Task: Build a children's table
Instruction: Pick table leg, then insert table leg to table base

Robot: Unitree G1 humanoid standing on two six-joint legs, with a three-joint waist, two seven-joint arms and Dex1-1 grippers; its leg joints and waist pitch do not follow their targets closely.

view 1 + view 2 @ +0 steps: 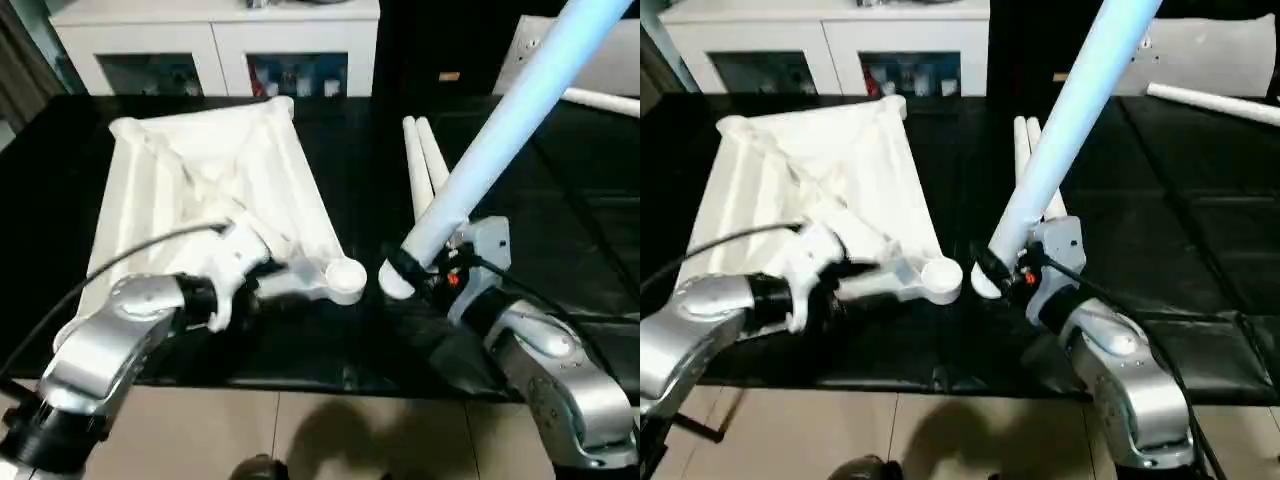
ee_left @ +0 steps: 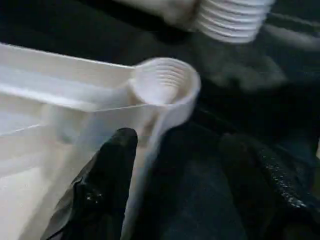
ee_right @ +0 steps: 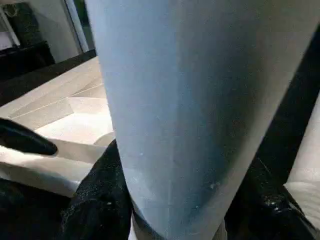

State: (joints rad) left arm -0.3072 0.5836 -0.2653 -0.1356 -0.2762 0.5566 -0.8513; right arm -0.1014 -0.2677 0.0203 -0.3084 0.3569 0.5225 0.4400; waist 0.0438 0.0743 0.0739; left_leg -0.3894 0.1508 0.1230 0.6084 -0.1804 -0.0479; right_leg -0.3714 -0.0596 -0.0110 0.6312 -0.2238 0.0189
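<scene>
The children's table top [image 1: 220,190] lies upside down on the black mat, ribbed underside up. Its near corner socket [image 1: 345,275] faces me. My left gripper [image 2: 180,142] is open at that corner, one finger [image 2: 105,190] on the inner side of the rim and the other [image 2: 270,180] outside it over the mat. My right gripper [image 1: 415,272] is shut on a long white leg [image 1: 500,130], which slants up and away to the right. The leg's threaded end [image 2: 232,20] hangs just right of the socket, apart from it.
Two more legs [image 1: 420,160] lie side by side on the mat behind my right gripper. Another leg [image 1: 600,98] lies at the back right. A white cabinet [image 1: 215,40] stands behind the work surface. Beige floor [image 1: 300,430] shows past the near edge.
</scene>
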